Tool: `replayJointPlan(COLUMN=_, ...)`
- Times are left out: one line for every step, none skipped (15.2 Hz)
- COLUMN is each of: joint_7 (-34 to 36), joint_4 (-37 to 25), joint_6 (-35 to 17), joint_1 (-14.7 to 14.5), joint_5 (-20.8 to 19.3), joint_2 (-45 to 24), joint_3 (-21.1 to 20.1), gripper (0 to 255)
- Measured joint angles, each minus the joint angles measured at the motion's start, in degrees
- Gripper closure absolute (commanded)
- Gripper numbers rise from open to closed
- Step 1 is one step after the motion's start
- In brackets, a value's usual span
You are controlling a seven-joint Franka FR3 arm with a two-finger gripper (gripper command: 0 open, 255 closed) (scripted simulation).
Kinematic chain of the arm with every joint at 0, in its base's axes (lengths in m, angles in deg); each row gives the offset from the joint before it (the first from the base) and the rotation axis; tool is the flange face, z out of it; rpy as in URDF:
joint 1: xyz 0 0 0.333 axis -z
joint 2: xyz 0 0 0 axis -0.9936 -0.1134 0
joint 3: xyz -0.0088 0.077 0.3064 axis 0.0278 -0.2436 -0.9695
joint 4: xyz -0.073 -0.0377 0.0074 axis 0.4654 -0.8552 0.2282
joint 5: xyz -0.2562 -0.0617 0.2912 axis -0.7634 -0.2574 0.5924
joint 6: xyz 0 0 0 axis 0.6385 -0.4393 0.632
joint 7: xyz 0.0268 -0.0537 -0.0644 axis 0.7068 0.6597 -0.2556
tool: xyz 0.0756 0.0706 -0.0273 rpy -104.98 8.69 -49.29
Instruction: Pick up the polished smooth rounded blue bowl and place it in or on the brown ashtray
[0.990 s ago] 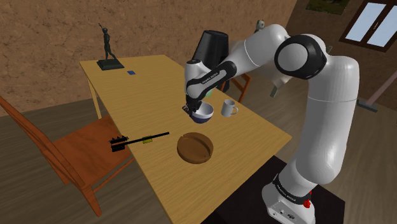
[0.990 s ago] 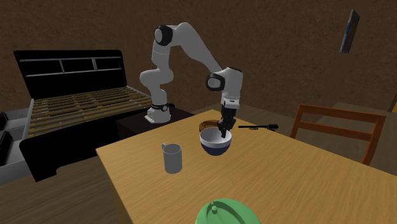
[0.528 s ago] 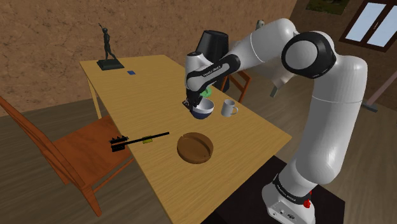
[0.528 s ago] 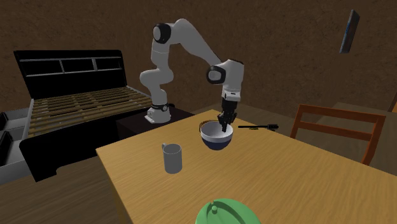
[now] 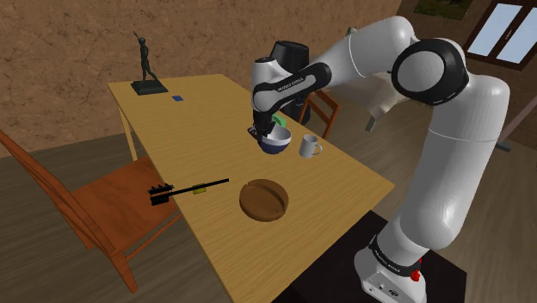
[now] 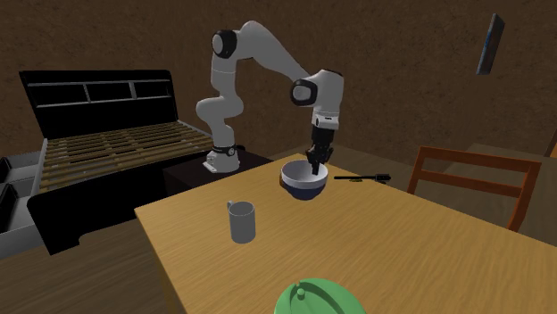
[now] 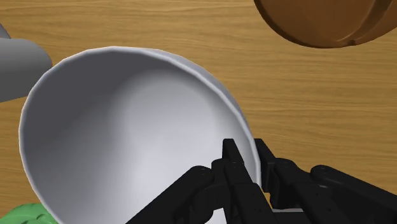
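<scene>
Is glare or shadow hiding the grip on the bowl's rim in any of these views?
Wrist view: the bowl has a pale inside that shades softly, with no hard glare, and the black gripper shows plainly clasping its rim. Second exterior view: dim overall, and the bowl's blue underside reads nearly black. Shoulder view: the table is evenly lit, with no glare.

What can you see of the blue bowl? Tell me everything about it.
The bowl is round and smooth, dark blue outside, pale grey-white inside, and empty. The gripper clasps its rim, one finger inside and one outside. It appears to hang just above the wooden table, beside the mug.
</scene>
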Motion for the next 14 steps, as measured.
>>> replayJointPlan(joint_7=-0.07, joint_4=-0.08, joint_6=0.62, joint_1=-0.02, joint_5=0.1, joint_2=0.54, joint_3=-0.05, gripper=255)
replayJointPlan(joint_7=-0.18, joint_4=-0.16, joint_6=0.98, joint_1=0.0, joint_5=0.17, joint_2=0.84, joint_3=-0.06, gripper=255)
replayJointPlan(joint_7=0.19, joint_4=0.34, joint_6=1.17, joint_1=-0.23, joint_5=0.2, joint_2=1.46, joint_3=-0.22, gripper=255)
replayJointPlan(joint_7=0.95, joint_4=1.44, joint_6=1.21, joint_1=-0.69, joint_5=0.21, joint_2=2.49, joint_3=-0.52, gripper=255)
replayJointPlan(joint_7=1.93, joint_4=3.26, joint_6=0.81, joint_1=-1.23, joint_5=0.2, joint_2=3.79, joint_3=-0.89, gripper=255)
replayJointPlan(joint_7=2.87, joint_4=4.81, joint_6=0.82, joint_1=-1.78, joint_5=0.25, joint_2=5.22, joint_3=-1.3, gripper=255)
replayJointPlan(joint_7=3.99, joint_4=6.18, joint_6=0.88, joint_1=-2.44, joint_5=0.33, joint_2=6.52, joint_3=-1.8, gripper=255)
replayJointPlan(joint_7=4.97, joint_4=7.49, joint_6=0.9, joint_1=-3.01, joint_5=0.41, joint_2=7.71, joint_3=-2.26, gripper=255)
replayJointPlan(joint_7=6.21, joint_4=8.61, joint_6=0.65, joint_1=-3.7, joint_5=0.44, joint_2=8.43, joint_3=-2.79, gripper=255)
replayJointPlan(joint_7=7.25, joint_4=10.12, joint_6=0.47, joint_1=-4.27, joint_5=0.54, joint_2=9.62, joint_3=-3.28, gripper=255)
replayJointPlan(joint_7=8.53, joint_4=11.67, joint_6=0.22, joint_1=-4.97, joint_5=0.67, joint_2=10.78, joint_3=-3.89, gripper=255)
replayJointPlan(joint_7=9.62, joint_4=12.63, joint_6=0.57, joint_1=-5.63, joint_5=0.89, joint_2=11.94, joint_3=-4.48, gripper=255)
replayJointPlan(joint_7=10.81, joint_4=13.84, joint_6=0.76, joint_1=-6.33, joint_5=1.14, joint_2=13.21, joint_3=-5.13, gripper=255)
replayJointPlan(joint_7=11.58, joint_4=14.75, joint_6=0.99, joint_1=-6.82, joint_5=1.42, joint_2=14.28, joint_3=-5.61, gripper=255)
